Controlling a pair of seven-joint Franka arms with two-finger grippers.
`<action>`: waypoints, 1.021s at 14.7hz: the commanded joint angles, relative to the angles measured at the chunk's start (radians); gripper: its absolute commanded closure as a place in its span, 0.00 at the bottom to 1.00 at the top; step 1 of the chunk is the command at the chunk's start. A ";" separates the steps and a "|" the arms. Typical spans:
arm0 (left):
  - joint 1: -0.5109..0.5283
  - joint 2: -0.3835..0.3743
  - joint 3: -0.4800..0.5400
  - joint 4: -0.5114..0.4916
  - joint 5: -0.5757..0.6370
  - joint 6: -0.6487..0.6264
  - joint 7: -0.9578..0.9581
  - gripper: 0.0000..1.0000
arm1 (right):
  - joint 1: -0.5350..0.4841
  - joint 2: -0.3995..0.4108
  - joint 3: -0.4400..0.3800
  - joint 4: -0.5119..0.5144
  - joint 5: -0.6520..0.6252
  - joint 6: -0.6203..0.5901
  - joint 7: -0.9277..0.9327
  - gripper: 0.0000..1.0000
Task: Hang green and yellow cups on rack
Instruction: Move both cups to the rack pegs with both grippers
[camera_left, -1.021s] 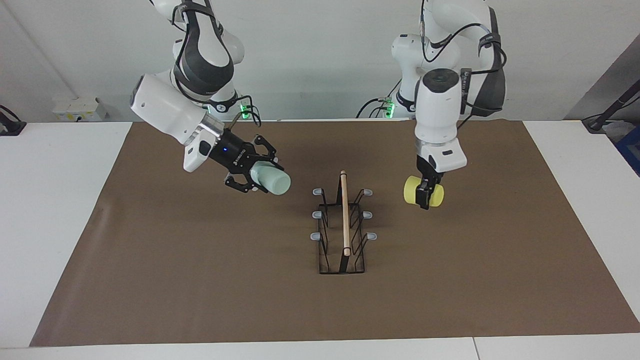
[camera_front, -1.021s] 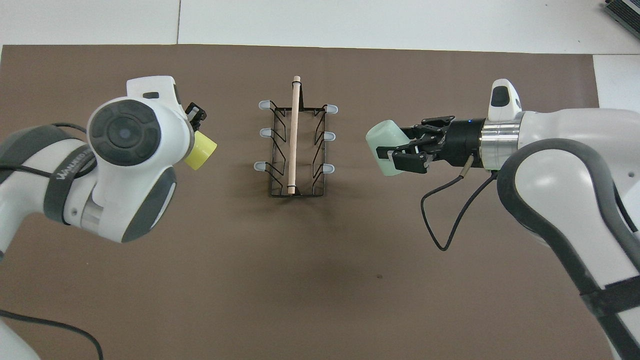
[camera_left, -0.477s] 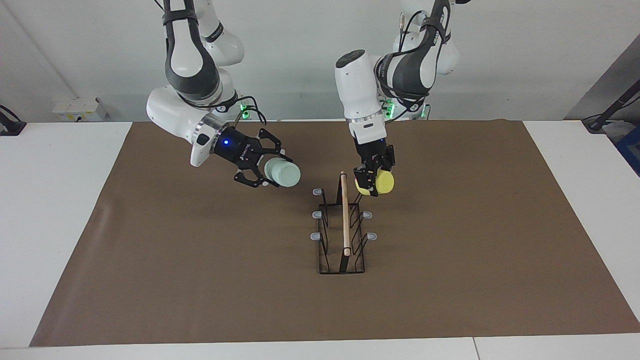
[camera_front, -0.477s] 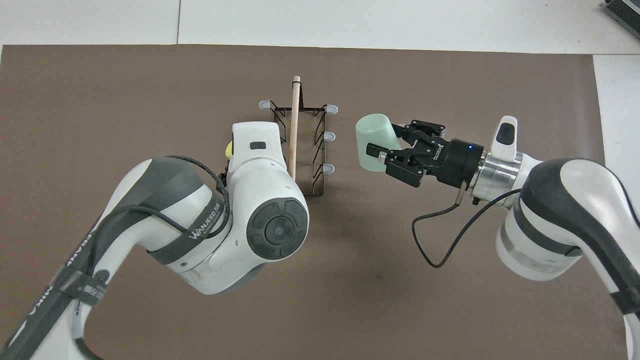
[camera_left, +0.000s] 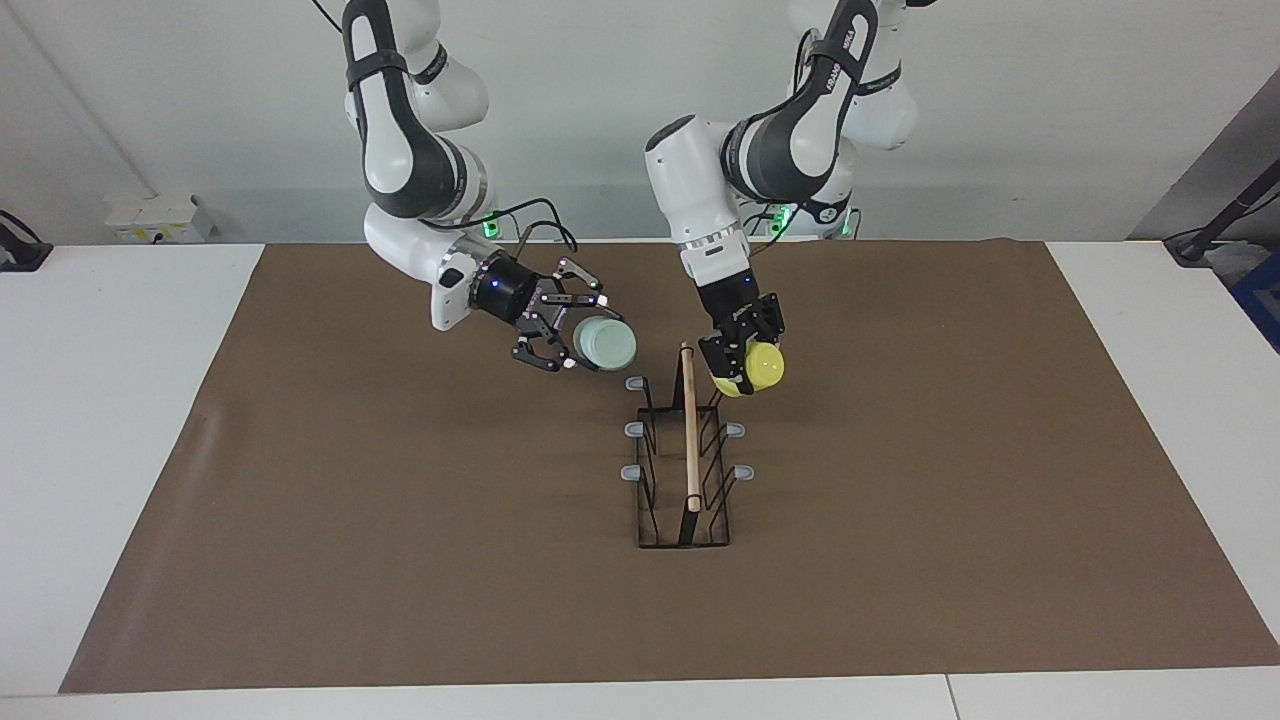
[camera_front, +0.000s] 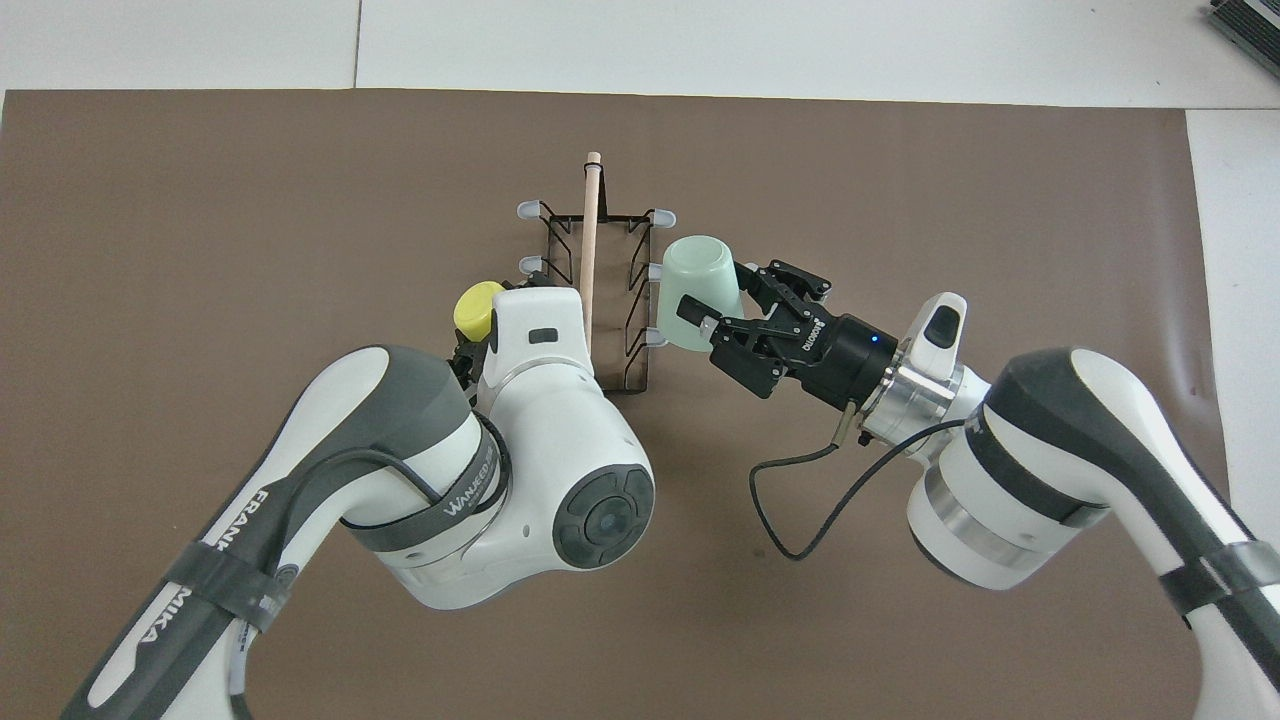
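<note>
Here the left gripper (camera_left: 738, 362) was clamped on the yellow cup (camera_left: 762, 370), a small smooth tapered plastic cup turned on its side, its flat base toward the facing camera. It hung over the rack's (camera_left: 686, 470) end nearest the robots, at the prong on the left arm's side, though whether cup and prong touched could not be told. The right gripper (camera_left: 568, 336), a black linkage claw, was closed on the green cup (camera_left: 604, 345), pale mint and equally smooth, also tipped sideways. It hung just beside the nearest prongs on the right arm's side, still apart from them. The rack was thin black wire with a pale round wooden rod (camera_left: 689, 428) along its top and grey rounded prong tips; no cup hung on it. It stood on a matte brown mat (camera_left: 400, 560) covering the white table (camera_left: 120, 400)
</note>
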 joint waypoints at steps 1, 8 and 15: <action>-0.014 -0.003 0.014 -0.014 0.029 0.027 -0.027 0.85 | 0.008 0.046 0.003 -0.003 0.115 -0.022 -0.151 1.00; -0.002 -0.009 0.012 0.004 0.023 0.021 0.011 0.00 | 0.026 0.093 0.002 0.000 0.195 -0.074 -0.344 1.00; 0.103 -0.042 0.012 0.008 -0.151 0.019 0.513 0.00 | 0.048 0.129 0.003 -0.001 0.240 -0.100 -0.481 1.00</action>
